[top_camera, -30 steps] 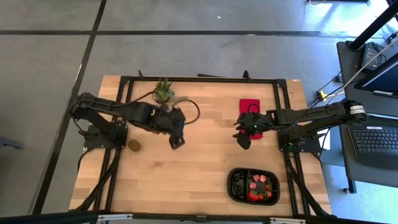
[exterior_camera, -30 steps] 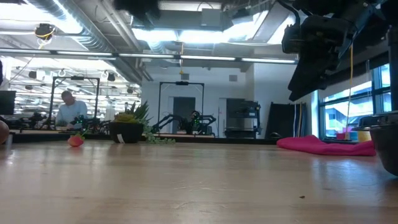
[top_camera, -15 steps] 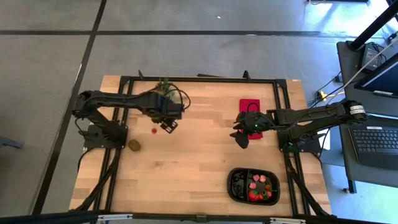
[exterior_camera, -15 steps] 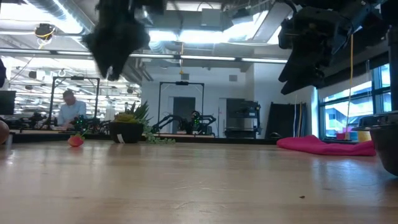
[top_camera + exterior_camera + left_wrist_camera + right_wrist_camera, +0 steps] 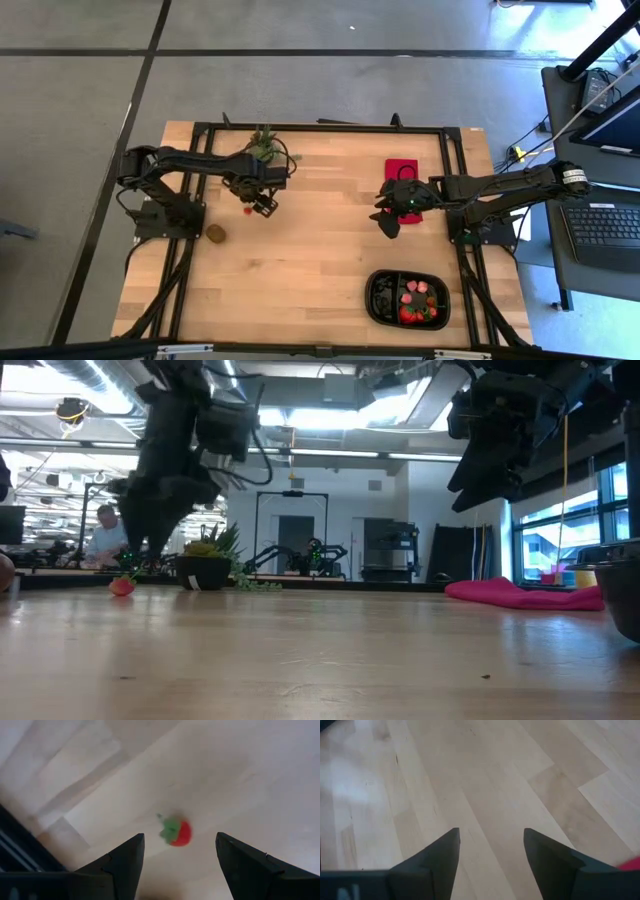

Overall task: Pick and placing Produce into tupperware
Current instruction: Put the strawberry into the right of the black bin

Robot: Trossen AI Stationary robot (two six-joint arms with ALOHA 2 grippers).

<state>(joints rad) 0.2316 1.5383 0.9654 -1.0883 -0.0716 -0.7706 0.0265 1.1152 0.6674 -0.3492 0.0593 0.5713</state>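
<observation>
Now my left hand hangs released, fingers spread, above a small red strawberry lying on the worktop by the potted plant. A brown kiwi lies nearer the left edge. My right hand hovers released and empty over bare wood, just beside the red cloth. Toward the front right sits the black tray, red fruit pieces filling its right compartment.

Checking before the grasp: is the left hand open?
Open: the left hand shows a clear gap between its fingers, above the strawberry.
</observation>
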